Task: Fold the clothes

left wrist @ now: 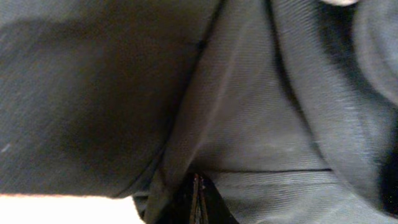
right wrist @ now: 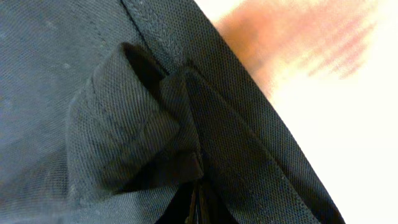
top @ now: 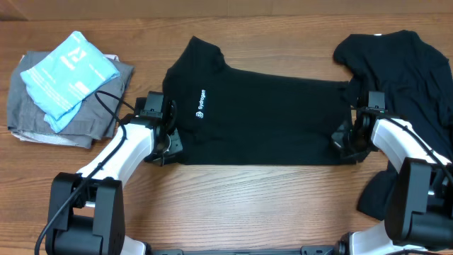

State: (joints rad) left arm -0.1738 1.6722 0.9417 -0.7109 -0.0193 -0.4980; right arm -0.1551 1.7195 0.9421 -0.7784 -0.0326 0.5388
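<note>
Across the tabletop (top: 248, 205) we see the black polo shirt (top: 262, 113) spread flat, our left pincer (top: 168, 145) and right pincer (top: 345, 142) each pinching a near corner edge; the tabletop nearer us lies bare.

Left gripper (left wrist: 198, 204) at bottom centre, fingers pressed together w/ a pinch of black garment (left wrist: 261, 118) between them. Cloth fills nearly the whole frame. Up & left of gripper: flat, darker, shaded area. Up & right: lighter ribbed weave w/ thick rolled fold (left wrist: 323, 93) running diagonally. Thin seam (left wrist: 280, 170) just right of the tips. Pale overexposed strip (left wrist: 62, 210) left of gripper; can't tell what it is.
</note>
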